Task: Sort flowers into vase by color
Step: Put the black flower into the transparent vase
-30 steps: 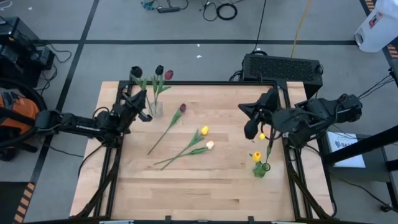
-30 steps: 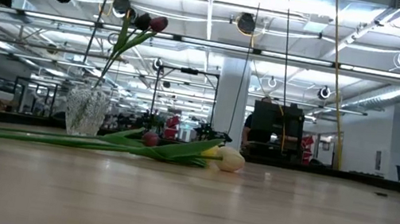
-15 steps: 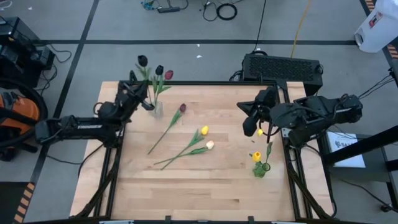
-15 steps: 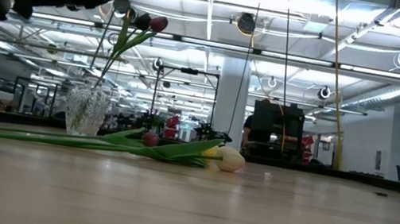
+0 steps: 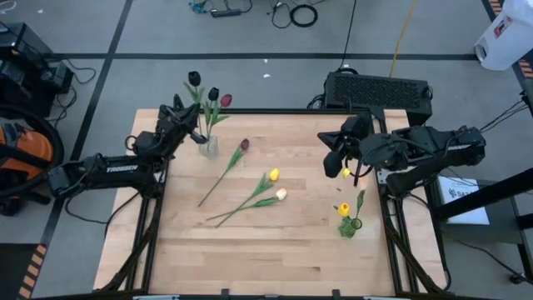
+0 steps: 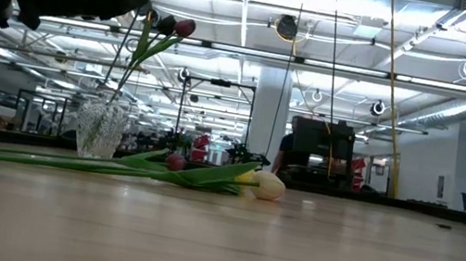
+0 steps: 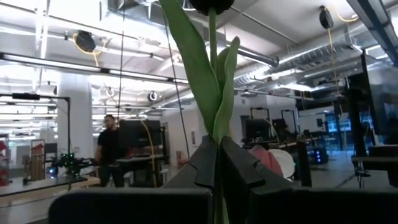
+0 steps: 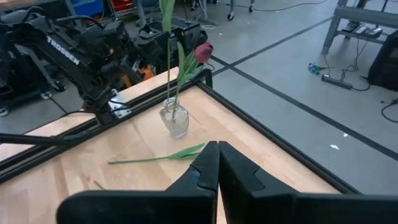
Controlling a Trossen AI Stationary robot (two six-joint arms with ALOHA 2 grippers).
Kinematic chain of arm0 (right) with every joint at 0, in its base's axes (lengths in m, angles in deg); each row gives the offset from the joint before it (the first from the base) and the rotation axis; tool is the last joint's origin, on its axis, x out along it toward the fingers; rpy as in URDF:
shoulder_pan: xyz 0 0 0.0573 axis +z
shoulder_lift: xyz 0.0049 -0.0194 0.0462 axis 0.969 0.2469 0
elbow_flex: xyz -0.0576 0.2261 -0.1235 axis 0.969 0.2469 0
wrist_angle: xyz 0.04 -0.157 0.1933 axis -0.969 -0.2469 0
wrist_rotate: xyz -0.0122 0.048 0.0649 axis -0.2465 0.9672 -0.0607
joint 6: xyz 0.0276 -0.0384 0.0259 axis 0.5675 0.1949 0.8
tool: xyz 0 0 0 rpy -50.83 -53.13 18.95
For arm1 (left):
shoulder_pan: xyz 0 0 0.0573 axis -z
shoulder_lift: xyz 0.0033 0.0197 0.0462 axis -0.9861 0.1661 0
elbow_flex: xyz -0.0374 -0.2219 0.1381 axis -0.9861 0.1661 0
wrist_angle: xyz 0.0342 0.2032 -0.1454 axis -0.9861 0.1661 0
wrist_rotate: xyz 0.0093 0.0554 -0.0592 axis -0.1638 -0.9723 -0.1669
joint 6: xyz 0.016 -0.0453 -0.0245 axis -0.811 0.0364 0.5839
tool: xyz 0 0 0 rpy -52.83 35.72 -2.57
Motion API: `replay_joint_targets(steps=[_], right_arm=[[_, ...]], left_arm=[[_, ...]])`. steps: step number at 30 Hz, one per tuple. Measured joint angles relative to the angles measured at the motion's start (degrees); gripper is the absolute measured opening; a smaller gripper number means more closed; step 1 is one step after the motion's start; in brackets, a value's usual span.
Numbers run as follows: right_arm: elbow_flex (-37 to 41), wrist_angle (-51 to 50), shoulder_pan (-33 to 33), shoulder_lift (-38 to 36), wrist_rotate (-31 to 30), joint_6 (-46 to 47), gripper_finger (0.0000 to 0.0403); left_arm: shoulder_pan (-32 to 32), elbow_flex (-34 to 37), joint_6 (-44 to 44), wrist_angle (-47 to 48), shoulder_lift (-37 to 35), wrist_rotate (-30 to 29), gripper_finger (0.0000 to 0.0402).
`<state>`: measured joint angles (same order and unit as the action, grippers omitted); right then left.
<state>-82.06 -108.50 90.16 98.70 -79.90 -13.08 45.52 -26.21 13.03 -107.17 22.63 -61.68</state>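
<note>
- A grey floor (image 5: 250, 71) crossed by dark tape lines surrounds the wooden table (image 5: 275, 242).
- Loose cables (image 5: 293, 12) lie on the far floor.
- A black perforated box (image 5: 379, 87) sits just beyond the table's far right edge.
- Overhead, ceiling lights (image 6: 287, 27) hang among pipes; a white pillar (image 6: 267, 122) rises far behind.

Left gripper (image 5: 193, 125) grips a near-black tulip (image 5: 194, 79) beside the glass vase (image 5: 209, 147) at the table's (image 5: 250, 250) eleven o'clock corner.
</note>
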Motion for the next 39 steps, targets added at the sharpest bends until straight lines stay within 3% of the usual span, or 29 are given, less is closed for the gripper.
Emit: replay_joint_targets(steps=[11, 24, 39], right_arm=[[0.0, 0.0, -2.2, 0.0, 3.4, 0.3, 0.0], [0.0, 1.8, -2.2, 0.0, 4.3, 0.3, 0.0], [0.0, 3.2, -2.2, 0.0, 4.3, 0.3, 0.0]], left_arm=[[-0.3, 0.0, 0.2, 5.8, 0.1, 4.8, 0.0013], [-0.3, 8.2, 2.4, -0.3, 0.1, 4.7, 0.0013], [-0.3, 8.4, 3.0, 4.9, 0.1, 4.7, 0.0013]])
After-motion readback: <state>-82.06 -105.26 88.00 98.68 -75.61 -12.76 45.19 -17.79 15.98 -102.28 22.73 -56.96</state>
